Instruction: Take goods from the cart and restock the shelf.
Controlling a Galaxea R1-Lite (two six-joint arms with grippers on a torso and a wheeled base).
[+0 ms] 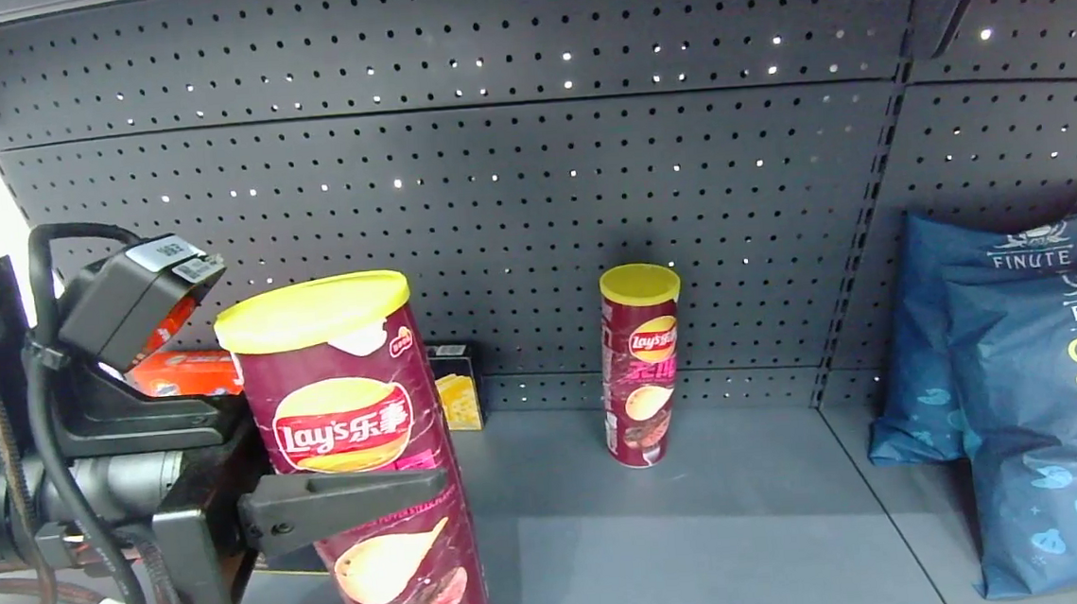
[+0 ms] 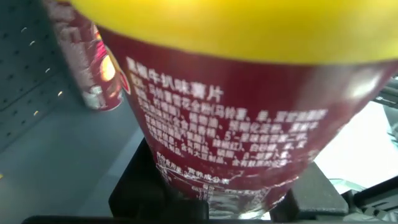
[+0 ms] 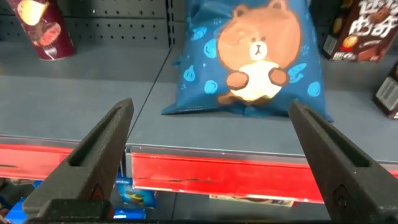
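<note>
My left gripper [image 1: 387, 502] is shut on a maroon chip can [image 1: 358, 428] with a yellow lid, holding it upright over the front left of the grey shelf [image 1: 706, 527]. The left wrist view shows the held can [image 2: 236, 118] close up, with the dark fingers [image 2: 158, 193] clamped on its lower body. A second, matching can [image 1: 643, 370] stands upright at the back of the shelf by the pegboard, to the right of the held one. My right gripper [image 3: 211, 168] hangs open in front of the shelf edge, facing a blue bear-print bag [image 3: 252, 56].
Blue snack bags [image 1: 1037, 381] are stacked at the shelf's right. An orange box [image 1: 188, 372] and a small black-and-yellow box [image 1: 457, 386] sit behind the held can. There is bare shelf between the standing can and the bags. A red strip [image 3: 249, 177] lines the shelf front.
</note>
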